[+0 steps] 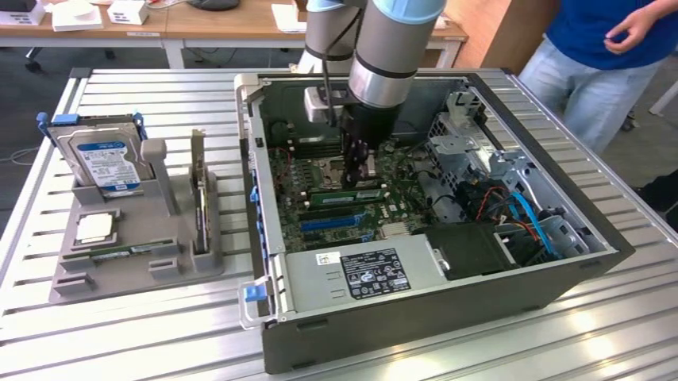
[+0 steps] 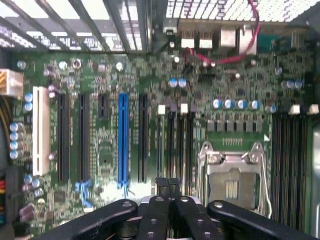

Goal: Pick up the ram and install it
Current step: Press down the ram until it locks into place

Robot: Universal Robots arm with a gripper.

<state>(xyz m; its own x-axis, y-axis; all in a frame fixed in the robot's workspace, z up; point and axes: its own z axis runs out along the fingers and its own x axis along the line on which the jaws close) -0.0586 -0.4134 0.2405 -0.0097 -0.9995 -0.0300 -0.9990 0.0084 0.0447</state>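
I am seeing the gripper (image 1: 358, 163) hanging inside the open computer case (image 1: 593, 238), low over the motherboard (image 2: 110, 150), fingers (image 2: 167, 187) clenched together with nothing between them. One ram (image 1: 344, 193) stick is sitting in a slot just beside the fingertips. The other ram stick (image 1: 114, 252) is lying on the grey holder (image 1: 138, 274), well apart, on the exterior view's left.

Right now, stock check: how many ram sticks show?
2: one ram stick in the grey holder, the other ram stick on the motherboard below the arm, which may hide more.
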